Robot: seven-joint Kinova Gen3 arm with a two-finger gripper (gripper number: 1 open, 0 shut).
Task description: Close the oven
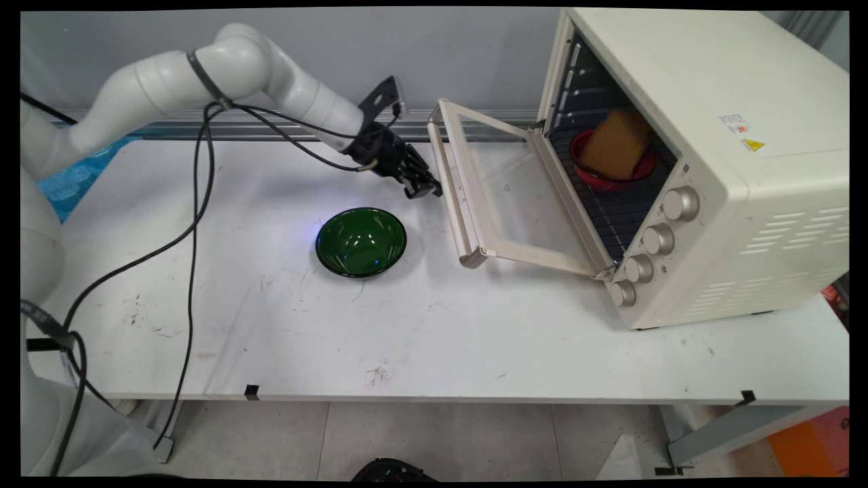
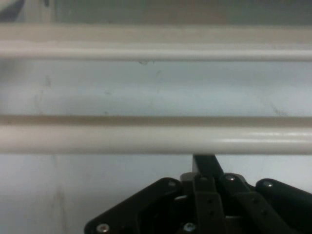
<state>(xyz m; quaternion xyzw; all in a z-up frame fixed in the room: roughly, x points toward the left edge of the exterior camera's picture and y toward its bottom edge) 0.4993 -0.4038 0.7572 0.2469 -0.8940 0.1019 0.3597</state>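
Touching: hand (image 1: 424, 192), pressed together, at door handle (image 1: 450, 193)
Oven (image 1: 705, 163): counter's (image 1: 420, 339) right end
Bowl (image 1: 361, 242): mid-counter

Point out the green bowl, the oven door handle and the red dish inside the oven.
green bowl (image 1: 361, 241), main view, on its inner bottom.
oven door handle (image 1: 450, 190), main view, midway along the bar.
red dish (image 1: 584, 169), main view, on its left rim beside the brown bread.

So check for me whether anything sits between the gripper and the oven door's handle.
Nothing visible does. The gripper sits right beside the handle of the open door, on its outer side; in the hand view the handle bar runs straight across just ahead of the gripper. The green bowl lies nearer the camera, off that line.
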